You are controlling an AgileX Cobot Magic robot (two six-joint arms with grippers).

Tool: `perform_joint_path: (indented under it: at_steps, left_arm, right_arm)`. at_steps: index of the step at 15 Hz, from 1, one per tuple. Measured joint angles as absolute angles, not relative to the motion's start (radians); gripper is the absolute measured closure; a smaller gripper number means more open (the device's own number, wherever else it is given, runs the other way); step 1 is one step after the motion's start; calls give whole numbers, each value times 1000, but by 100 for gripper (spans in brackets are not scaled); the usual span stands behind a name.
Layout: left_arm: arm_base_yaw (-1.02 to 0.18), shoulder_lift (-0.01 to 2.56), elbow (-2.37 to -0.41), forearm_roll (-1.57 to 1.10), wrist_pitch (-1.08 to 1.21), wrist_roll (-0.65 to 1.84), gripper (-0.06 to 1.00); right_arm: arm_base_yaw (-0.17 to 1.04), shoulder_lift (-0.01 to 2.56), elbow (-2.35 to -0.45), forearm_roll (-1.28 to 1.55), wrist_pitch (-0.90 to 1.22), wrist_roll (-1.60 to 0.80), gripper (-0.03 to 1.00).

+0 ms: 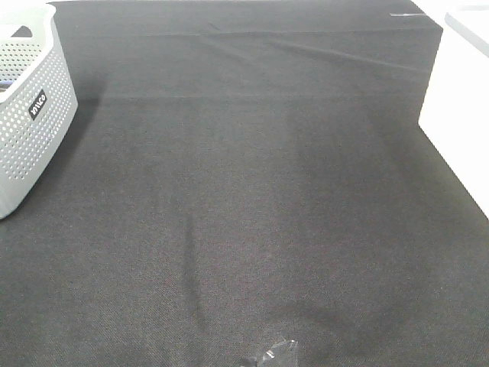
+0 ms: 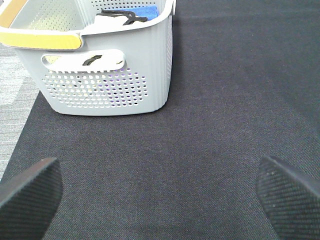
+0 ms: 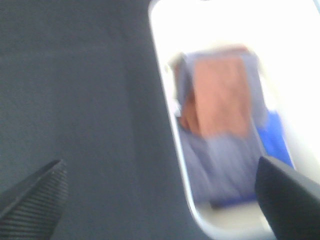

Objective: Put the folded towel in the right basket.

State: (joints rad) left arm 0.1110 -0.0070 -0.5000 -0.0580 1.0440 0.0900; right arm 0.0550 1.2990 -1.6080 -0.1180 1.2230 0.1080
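Observation:
The right basket (image 1: 457, 115) is white and stands at the table's right edge. In the blurred right wrist view its rim (image 3: 167, 107) shows, with a folded brown towel (image 3: 220, 95) lying inside on lavender cloth (image 3: 220, 165). My right gripper (image 3: 162, 196) is open and empty, hovering over the black cloth beside the basket's rim. My left gripper (image 2: 161, 195) is open and empty above the cloth, facing the left basket (image 2: 110, 85). Neither gripper shows in the exterior high view.
The grey perforated left basket (image 1: 30, 99) stands at the far left and holds a blue cloth (image 2: 142, 11) and dark items. A blue cloth (image 3: 274, 137) lies in the right basket. A small clear plastic piece (image 1: 269, 355) lies at the front edge. A black cloth (image 1: 244, 191) covers the table.

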Motion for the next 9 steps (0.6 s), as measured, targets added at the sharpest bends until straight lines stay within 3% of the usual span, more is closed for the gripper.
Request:
perform_joint_path:
  at_steps: [4,9]
  left_arm:
    - [111,-7,-500,-58,1044,90,-4]
    - [111,-7,-500,-58,1044,90,-4]
  right_arm:
    - [55,910,-1270,-124,1225,109,0]
    - [55,462,-998,-124,1225,99,0]
